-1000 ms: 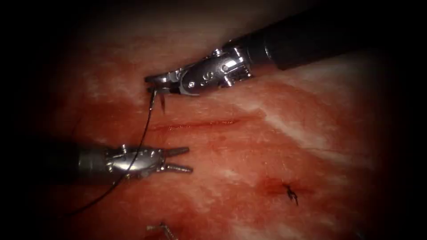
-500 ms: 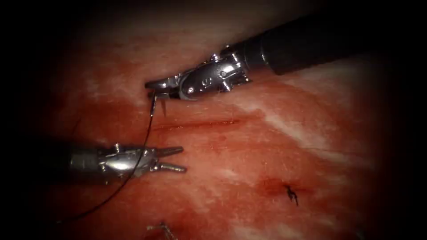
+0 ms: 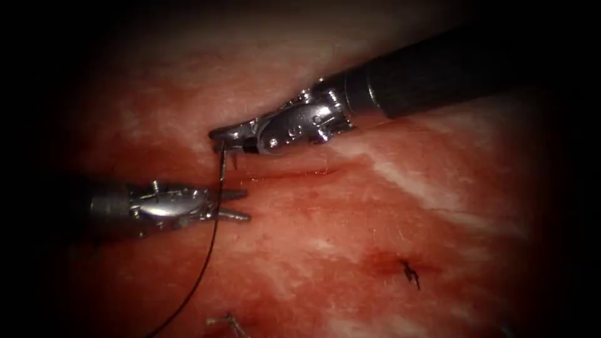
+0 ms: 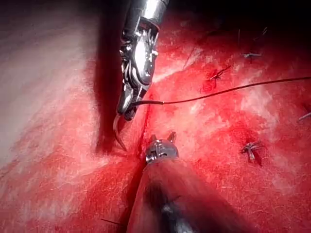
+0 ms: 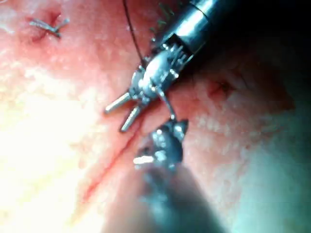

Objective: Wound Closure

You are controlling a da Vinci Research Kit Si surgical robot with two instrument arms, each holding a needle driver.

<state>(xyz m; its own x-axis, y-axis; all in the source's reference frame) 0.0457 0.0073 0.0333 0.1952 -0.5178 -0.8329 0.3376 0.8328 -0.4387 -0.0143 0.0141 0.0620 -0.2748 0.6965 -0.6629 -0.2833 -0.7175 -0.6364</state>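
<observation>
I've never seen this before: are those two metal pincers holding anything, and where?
The right tool grips the curved needle near its thread end. The left tool is open, holding nothing.

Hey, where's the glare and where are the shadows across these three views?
Endoscope view: dark borders, light pooled in the middle, glare on the open, empty left gripper; the right gripper holds the needle near where the thread joins it. Left wrist view: that tool throws a dark shadow on the tissue; the needle's tip is at the cut, entry unclear. Right wrist view: strong glare on the tissue.
</observation>
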